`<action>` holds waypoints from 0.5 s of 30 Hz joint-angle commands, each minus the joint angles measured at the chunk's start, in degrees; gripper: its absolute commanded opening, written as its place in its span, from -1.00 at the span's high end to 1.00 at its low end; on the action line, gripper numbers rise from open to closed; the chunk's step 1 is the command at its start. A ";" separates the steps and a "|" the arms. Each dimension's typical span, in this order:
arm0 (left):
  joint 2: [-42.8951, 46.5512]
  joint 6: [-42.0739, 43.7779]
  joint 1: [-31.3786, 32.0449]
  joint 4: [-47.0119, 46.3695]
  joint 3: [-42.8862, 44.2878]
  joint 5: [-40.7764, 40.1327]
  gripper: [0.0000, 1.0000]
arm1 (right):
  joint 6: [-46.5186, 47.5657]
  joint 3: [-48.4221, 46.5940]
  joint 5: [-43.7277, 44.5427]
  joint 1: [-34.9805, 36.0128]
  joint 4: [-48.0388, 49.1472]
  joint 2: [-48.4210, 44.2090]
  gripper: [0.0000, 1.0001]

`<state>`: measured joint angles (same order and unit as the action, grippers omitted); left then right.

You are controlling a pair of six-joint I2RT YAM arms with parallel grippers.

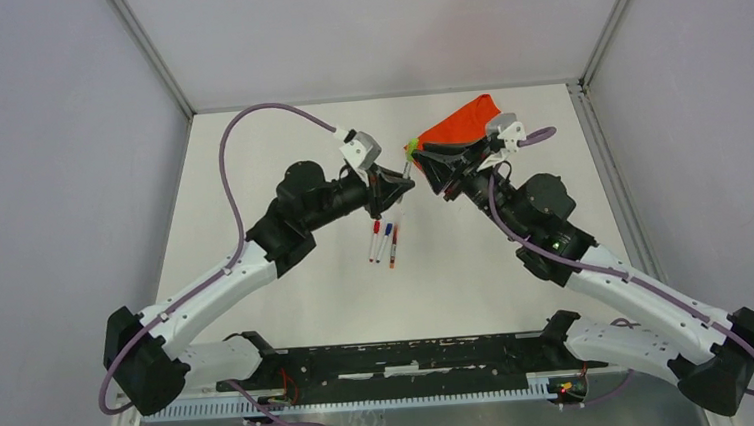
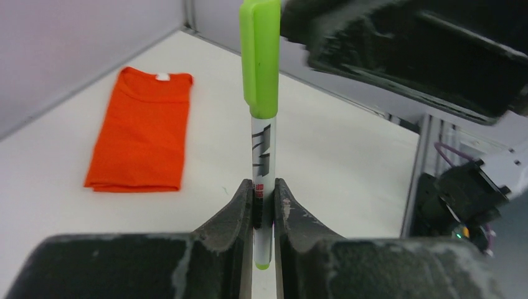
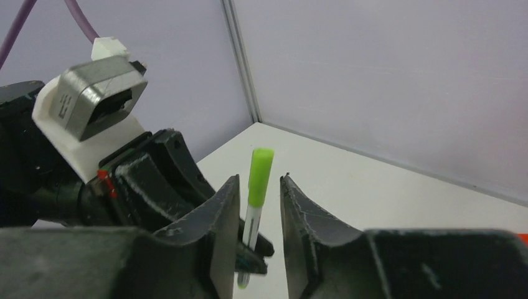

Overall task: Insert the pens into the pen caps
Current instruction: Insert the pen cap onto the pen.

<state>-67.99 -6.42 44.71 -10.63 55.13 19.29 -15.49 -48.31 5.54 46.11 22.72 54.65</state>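
Note:
My left gripper (image 2: 264, 185) is shut on the white barrel of a green pen (image 2: 262, 159) and holds it upright above the table. A green pen cap (image 2: 260, 59) sits on the pen's top end. My right gripper (image 3: 258, 180) is open just short of that cap (image 3: 260, 175). In the top view the two grippers meet at mid-table, left (image 1: 394, 190) and right (image 1: 421, 158), with the green cap (image 1: 411, 150) between them. Three more pens (image 1: 386, 240) with red, blue and orange ends lie side by side on the table below them.
A folded orange shirt (image 2: 142, 131) lies flat at the back of the table (image 1: 280, 180), partly hidden behind the right wrist (image 1: 462, 122) in the top view. Grey walls and metal frame posts (image 3: 240, 62) close in the table's back and sides.

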 commanded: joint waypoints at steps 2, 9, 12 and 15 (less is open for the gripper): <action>0.33 -2.36 -2.25 -5.28 3.09 -4.23 0.96 | 6.76 -3.81 -0.59 0.21 -1.78 -3.11 0.13; 1.19 -1.68 -2.16 1.79 3.51 -9.13 0.96 | 8.62 -0.03 3.91 0.19 -3.58 -6.58 -0.08; 2.20 -2.72 -2.12 5.75 3.16 -12.84 0.96 | 9.01 1.14 9.65 0.21 -10.76 -5.48 -0.11; 3.42 -5.41 -2.16 9.74 1.66 -17.60 0.96 | 9.27 2.61 13.29 0.17 -16.87 -3.34 -0.16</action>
<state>-67.44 -6.46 42.50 -6.00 56.34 9.06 -7.75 -48.16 11.42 46.13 16.36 48.49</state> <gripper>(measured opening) 0.194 0.566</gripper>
